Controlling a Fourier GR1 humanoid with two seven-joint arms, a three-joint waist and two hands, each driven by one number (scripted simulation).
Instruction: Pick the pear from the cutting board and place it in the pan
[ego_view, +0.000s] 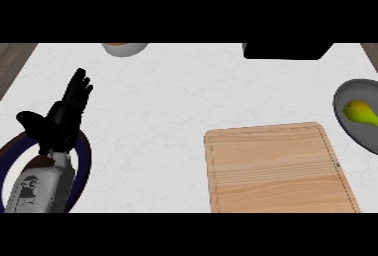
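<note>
A yellow-green pear (360, 113) lies inside the grey pan (345, 100) at the right edge of the head view. The wooden cutting board (277, 167) sits at the lower right of the white counter with nothing on it. My left hand (60, 116) shows at the left, fingers straight and pointing up, thumb out to the side, holding nothing. It hangs over a dark blue-rimmed plate (86, 155). My right hand does not show.
A black box-like object (286, 50) stands at the back right. A grey bowl (124, 48) with an orange inside peeks in at the back left. Bare white counter (177, 100) spreads between my left hand and the board.
</note>
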